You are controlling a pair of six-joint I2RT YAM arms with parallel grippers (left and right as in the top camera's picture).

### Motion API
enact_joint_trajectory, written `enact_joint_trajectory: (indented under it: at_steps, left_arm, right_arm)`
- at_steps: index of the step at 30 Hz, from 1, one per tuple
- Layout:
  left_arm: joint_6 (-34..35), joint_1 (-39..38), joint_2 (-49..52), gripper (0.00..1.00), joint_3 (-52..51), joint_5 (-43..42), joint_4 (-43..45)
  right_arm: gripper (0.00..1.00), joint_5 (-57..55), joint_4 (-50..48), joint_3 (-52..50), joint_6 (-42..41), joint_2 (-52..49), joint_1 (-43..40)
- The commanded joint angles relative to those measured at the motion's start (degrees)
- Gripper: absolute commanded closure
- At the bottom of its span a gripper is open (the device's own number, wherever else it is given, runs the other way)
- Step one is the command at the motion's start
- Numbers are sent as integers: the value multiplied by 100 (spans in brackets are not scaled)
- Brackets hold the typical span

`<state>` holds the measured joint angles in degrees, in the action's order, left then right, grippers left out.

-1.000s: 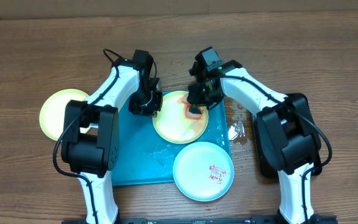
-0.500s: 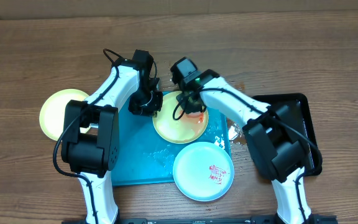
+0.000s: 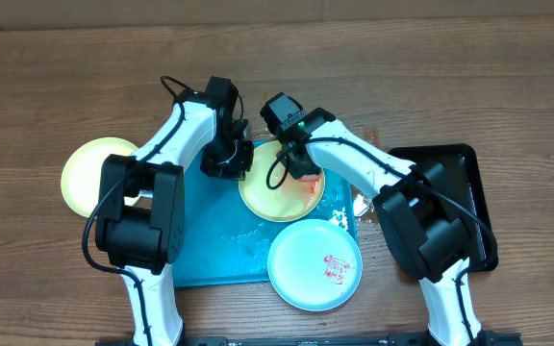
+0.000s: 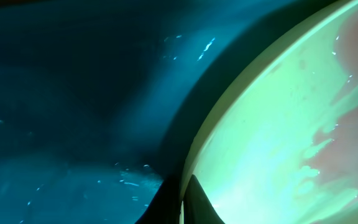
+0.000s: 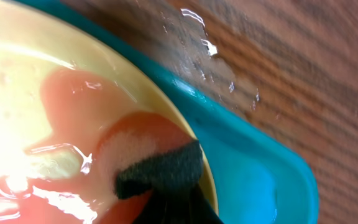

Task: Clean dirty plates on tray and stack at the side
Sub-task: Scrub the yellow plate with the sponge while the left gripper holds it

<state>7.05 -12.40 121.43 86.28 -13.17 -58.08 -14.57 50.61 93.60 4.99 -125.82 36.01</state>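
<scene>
A pale yellow-green plate (image 3: 275,195) smeared with thin red sauce lies at the far right of the turquoise tray (image 3: 205,252). My left gripper (image 3: 228,160) is shut on this plate's left rim; in the left wrist view its fingertips (image 4: 194,200) pinch the rim of the plate (image 4: 278,118). My right gripper (image 3: 298,165) is shut on a sponge (image 5: 160,167), dark side up, pressed on the plate (image 5: 36,74) near its far rim. A light-blue plate (image 3: 314,264) with a red smear overlaps the tray's near right corner. Another yellow-green plate (image 3: 89,173) sits on the table to the left.
A black tray (image 3: 462,183) lies on the wooden table to the right, partly under my right arm. Something small and white (image 3: 362,204) sits between it and the turquoise tray. Water droplets (image 3: 248,240) lie on the tray floor.
My right arm has turned its gripper, keeping the sponge on the right part of the plate and uncovering the black tray. The left gripper has kept its hold.
</scene>
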Motion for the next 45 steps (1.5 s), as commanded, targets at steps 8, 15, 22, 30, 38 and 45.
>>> enact_joint_trajectory:
  at_steps: [8,15,22,30,38,45]
  left_arm:
    - [-63,2,254,96,-96,323,2]
    - [-63,2,254,95,-96,321,2]
    - [-63,2,254,96,-96,321,7]
    - [-63,2,254,96,-96,321,0]
    - [-61,2,254,96,-96,321,-22]
    - [-63,2,254,95,-96,321,-28]
  right_arm:
    - [96,750,1005,-177,-424,-343,-308]
    - [96,2253,1014,-177,-597,-343,-205]
    - [96,3112,887,-177,-898,-343,-15]
    - [96,3442,472,-177,-1434,-343,114]
    - [96,3493,-63,-177,-2072,-343,94]
    - [96,2503,-476,-175,-2481,-343,-164]
